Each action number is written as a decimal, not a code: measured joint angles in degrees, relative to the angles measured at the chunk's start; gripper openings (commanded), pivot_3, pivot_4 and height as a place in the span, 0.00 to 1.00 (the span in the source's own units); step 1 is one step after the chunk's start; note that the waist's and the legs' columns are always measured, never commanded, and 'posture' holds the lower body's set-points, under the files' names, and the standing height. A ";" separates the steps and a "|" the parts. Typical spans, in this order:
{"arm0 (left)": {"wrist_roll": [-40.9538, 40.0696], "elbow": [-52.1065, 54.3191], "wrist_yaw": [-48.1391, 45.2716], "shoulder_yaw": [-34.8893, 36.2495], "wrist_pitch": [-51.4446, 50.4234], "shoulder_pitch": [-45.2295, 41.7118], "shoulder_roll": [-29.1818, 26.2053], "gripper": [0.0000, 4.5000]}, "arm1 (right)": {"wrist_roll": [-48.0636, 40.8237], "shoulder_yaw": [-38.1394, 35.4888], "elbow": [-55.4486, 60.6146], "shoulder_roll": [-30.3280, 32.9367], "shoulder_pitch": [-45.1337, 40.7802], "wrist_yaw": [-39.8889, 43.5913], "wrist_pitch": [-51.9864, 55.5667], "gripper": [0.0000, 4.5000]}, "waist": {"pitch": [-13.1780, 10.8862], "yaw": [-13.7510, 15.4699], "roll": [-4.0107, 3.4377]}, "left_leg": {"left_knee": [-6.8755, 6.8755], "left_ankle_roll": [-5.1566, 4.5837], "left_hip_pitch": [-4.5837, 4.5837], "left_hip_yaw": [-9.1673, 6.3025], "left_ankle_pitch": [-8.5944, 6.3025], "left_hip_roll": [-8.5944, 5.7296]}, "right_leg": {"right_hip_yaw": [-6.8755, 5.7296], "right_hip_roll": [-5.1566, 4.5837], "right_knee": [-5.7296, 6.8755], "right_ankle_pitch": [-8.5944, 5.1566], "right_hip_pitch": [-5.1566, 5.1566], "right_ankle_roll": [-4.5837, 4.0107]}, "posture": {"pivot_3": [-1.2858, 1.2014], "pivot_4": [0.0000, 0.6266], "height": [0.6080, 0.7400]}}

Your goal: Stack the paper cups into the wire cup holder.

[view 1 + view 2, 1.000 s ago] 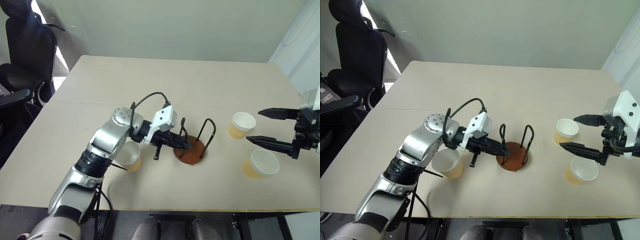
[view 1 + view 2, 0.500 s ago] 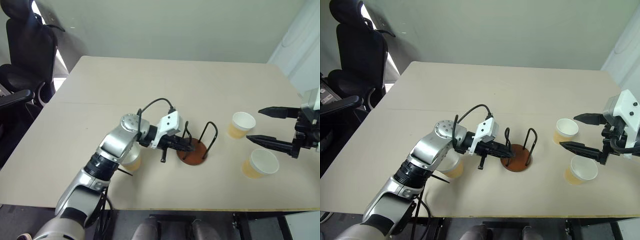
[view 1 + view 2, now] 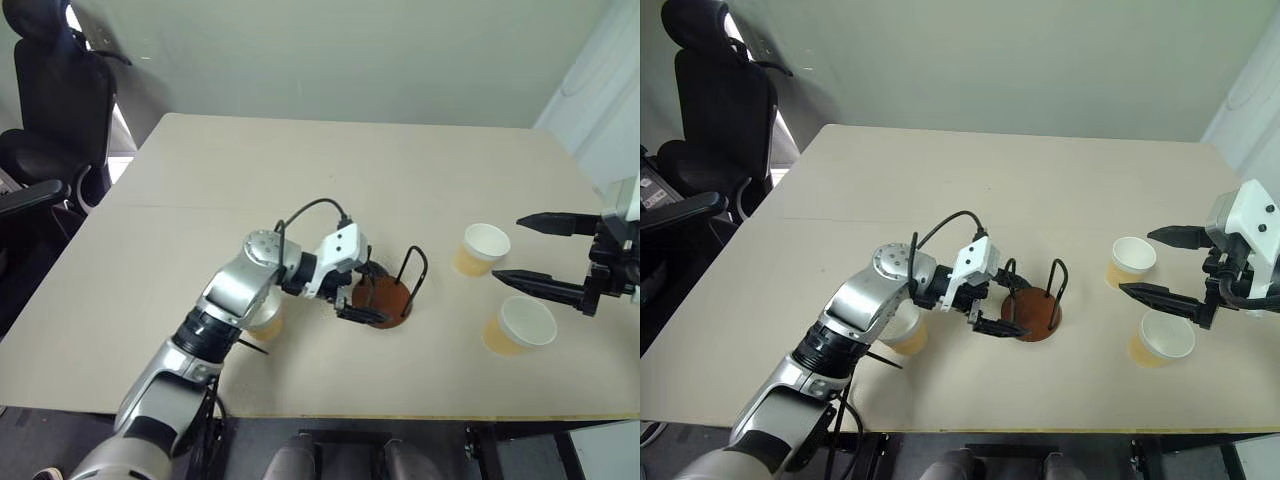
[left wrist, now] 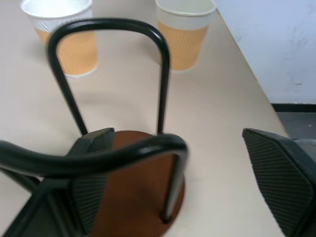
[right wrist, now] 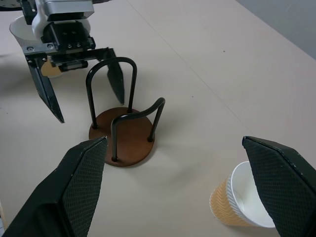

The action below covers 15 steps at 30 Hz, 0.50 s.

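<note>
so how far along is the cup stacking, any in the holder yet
Nothing is stacked: the black wire cup holder on its reddish-brown disc base stands empty. Neither gripper holds a cup; the left gripper is open astride the holder's near wire loop, and the right gripper is open. All three tan paper cups sit on the table.

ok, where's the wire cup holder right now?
In the head views the wire cup holder stands mid-table near the front edge, the open left gripper straddling its near wire loop, with two paper cups to its right.
</note>
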State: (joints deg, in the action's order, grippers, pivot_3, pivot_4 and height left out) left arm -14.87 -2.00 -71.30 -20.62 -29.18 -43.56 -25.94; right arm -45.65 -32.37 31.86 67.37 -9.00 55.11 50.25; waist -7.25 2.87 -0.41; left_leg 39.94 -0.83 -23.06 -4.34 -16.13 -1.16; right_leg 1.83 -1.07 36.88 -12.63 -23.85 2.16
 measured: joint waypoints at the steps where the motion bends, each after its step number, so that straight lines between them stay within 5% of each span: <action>1: 0.00 0.06 -0.12 0.00 0.00 0.00 -0.33 0.99 | 0.01 0.04 -0.02 0.00 0.00 0.00 -0.07 1.00 | 0.00 0.00 0.00 | 0.01 0.00 0.00 0.00 0.00 0.00 | 0.00 0.00 0.00 0.00 0.00 0.00 | 0.52 0.24 1.00; 15: 1.56 -1.03 -3.20 1.70 4.79 -3.59 -6.63 0.99 | 0.38 2.53 -0.82 0.00 -0.88 -0.04 -0.68 1.00 | 0.00 -0.17 0.00 | 0.03 -0.05 -0.02 -0.01 -0.03 0.00 | 0.00 0.00 -0.01 0.00 0.00 0.02 | 0.52 0.24 1.00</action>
State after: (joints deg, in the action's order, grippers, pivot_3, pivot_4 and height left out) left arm -13.31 -3.04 -74.50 -18.92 -24.39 -47.15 -32.57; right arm -45.27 -29.84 31.04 67.37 -9.88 55.07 49.57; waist -7.26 2.70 -0.41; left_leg 39.97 -0.88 -23.08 -4.35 -16.16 -1.16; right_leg 1.84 -1.07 36.87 -12.63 -23.85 2.17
